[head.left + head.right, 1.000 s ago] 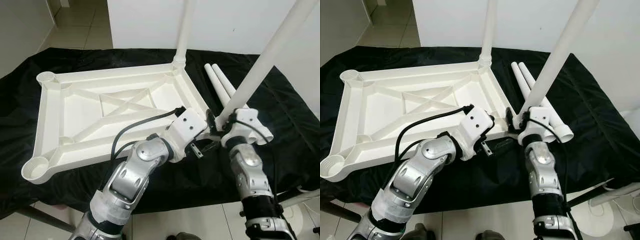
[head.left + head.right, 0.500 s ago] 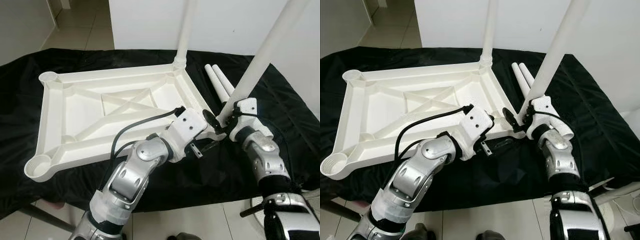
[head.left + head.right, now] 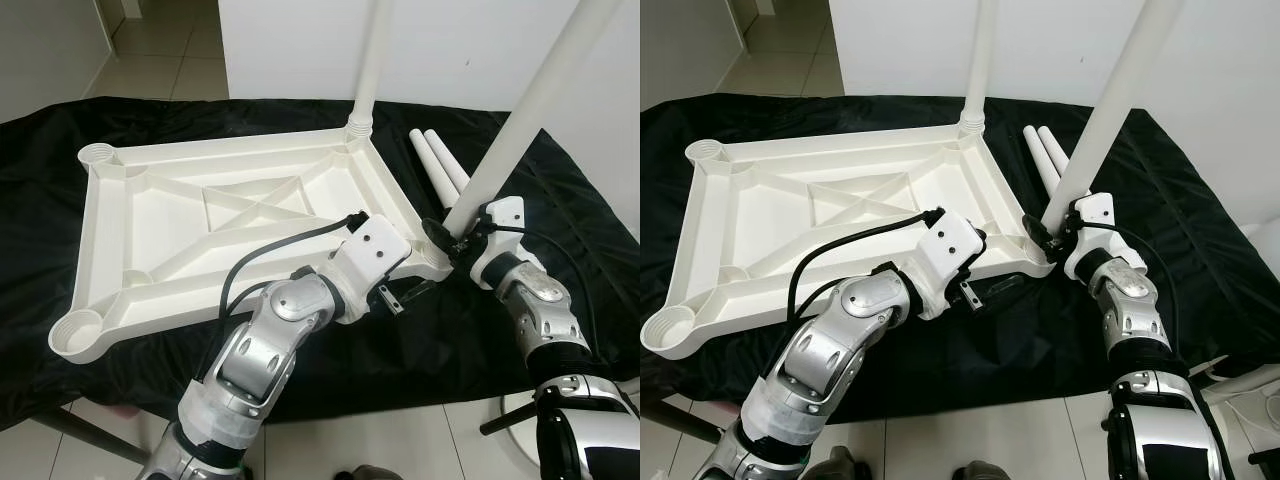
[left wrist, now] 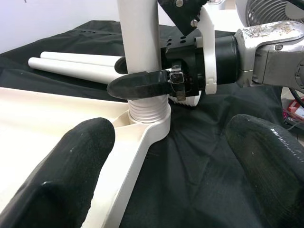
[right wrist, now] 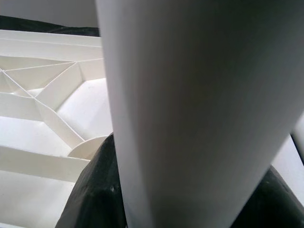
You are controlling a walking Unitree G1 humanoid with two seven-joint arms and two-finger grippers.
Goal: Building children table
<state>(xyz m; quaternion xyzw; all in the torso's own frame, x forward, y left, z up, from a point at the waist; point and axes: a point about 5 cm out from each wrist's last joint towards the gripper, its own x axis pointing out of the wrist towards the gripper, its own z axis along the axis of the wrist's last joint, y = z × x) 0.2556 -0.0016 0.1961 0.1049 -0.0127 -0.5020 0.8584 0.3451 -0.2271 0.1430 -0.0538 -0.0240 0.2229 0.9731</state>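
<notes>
in right end effector (image 4: pixel 142 84): table leg (image 3: pixel 520 120)

Smooth white plastic tabletop (image 3: pixel 240 230) and legs (image 3: pixel 520 110) on crinkled, faintly shiny black cloth (image 3: pixel 560 200).

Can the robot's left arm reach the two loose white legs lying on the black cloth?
Probably not easily: the left end effector faces the corner, where the right end effector grips the upright leg, blocking the loose legs behind.
</notes>
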